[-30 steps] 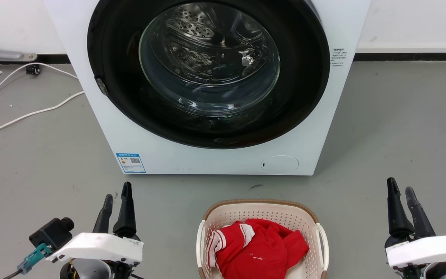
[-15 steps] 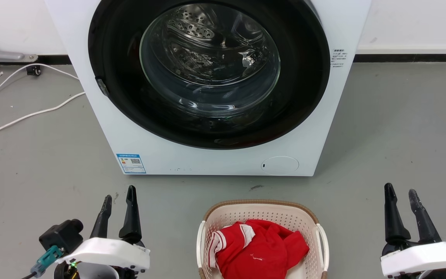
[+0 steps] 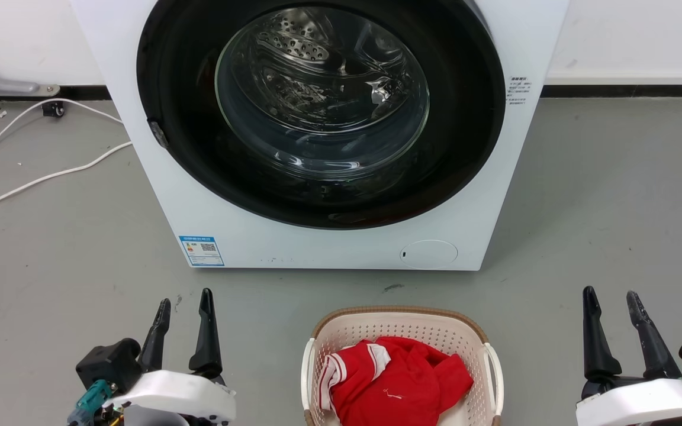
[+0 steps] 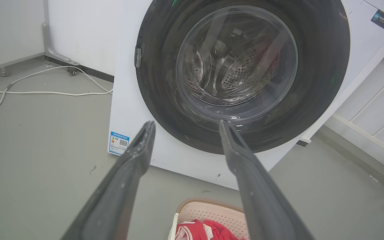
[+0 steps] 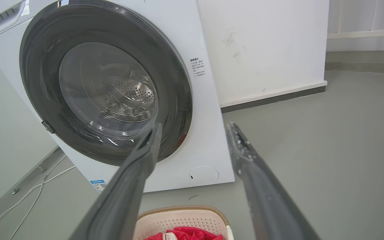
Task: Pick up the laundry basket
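Both left gripper (image 3: 185, 297) and right gripper (image 3: 608, 292) had black tapered fingers (image 3: 206, 331), white wrist shells (image 3: 175, 391); teal connector (image 3: 93, 395) at head view's 7 o'clock.

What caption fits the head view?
Open left gripper and right gripper flank the laundry basket holding a red garment before the washer.

Grey floor (image 3: 613, 195), white wall (image 3: 631, 35) with dark baseboard (image 3: 619, 89), white washer (image 3: 329, 248), white cable (image 3: 39, 174)

Bright, even light, glare on the washer door glass (image 3: 322, 94), wrist views warped at edges.
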Motion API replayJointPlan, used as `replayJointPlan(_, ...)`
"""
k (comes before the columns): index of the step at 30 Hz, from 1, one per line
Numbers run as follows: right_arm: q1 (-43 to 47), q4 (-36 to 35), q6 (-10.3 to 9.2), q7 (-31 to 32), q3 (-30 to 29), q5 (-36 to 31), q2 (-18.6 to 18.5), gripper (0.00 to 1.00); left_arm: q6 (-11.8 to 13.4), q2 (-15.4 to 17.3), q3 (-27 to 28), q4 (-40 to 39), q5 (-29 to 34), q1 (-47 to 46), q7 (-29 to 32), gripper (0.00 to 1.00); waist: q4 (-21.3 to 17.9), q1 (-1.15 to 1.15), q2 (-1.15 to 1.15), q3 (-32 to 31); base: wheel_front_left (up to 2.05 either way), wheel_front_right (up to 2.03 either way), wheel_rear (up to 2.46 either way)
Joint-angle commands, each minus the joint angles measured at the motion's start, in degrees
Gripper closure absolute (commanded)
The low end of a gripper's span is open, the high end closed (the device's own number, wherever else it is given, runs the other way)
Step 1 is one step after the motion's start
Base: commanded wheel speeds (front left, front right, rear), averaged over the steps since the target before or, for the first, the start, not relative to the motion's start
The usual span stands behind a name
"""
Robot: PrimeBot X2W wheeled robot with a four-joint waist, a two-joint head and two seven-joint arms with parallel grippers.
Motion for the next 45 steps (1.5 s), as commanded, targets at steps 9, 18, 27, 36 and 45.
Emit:
replayJointPlan(9, 1.1, -1.3, 0.0, -1.6, -0.1, -6.1, -0.3, 0.0, 0.3, 0.3, -0.5, -0.1, 5.8, 0.8, -1.6, 0.0, -0.1, 0.0, 0.0, -0.2, 0.0, 0.0, 0.0)
replayJointPlan(18, 2.0, -1.9, 0.0, -2.7, -0.2, -10.6, -0.3, 0.0, 0.5, 0.3, -1.1, -0.1, 10.4, 1.4, -2.7, 0.0, -0.1, 0.0, 0.0, -0.4, 0.0, 0.0, 0.0)
replayJointPlan(27, 2.7, -2.6, -0.01, -3.8, -0.2, -15.0, -0.3, 0.0, 0.9, 0.2, -1.1, -0.5, 14.7, 2.1, -3.8, 0.0, 0.0, 0.0, 0.0, -0.6, 0.0, 0.0, 0.0)
replayJointPlan(36, 3.3, -3.6, -0.01, -4.7, -0.4, -18.5, -0.3, 0.0, 1.2, 0.1, -1.0, -0.7, 18.4, 2.6, -4.8, 0.0, 0.1, 0.0, 0.0, -0.8, 0.0, 0.0, 0.0)
replayJointPlan(45, 3.9, -4.1, -0.01, -5.7, -0.6, -21.4, -0.3, 0.0, 1.5, -0.1, -1.0, -0.9, 21.9, 3.4, -5.7, 0.0, 0.2, 0.0, 0.0, -0.8, 0.0, 0.0, 0.0)
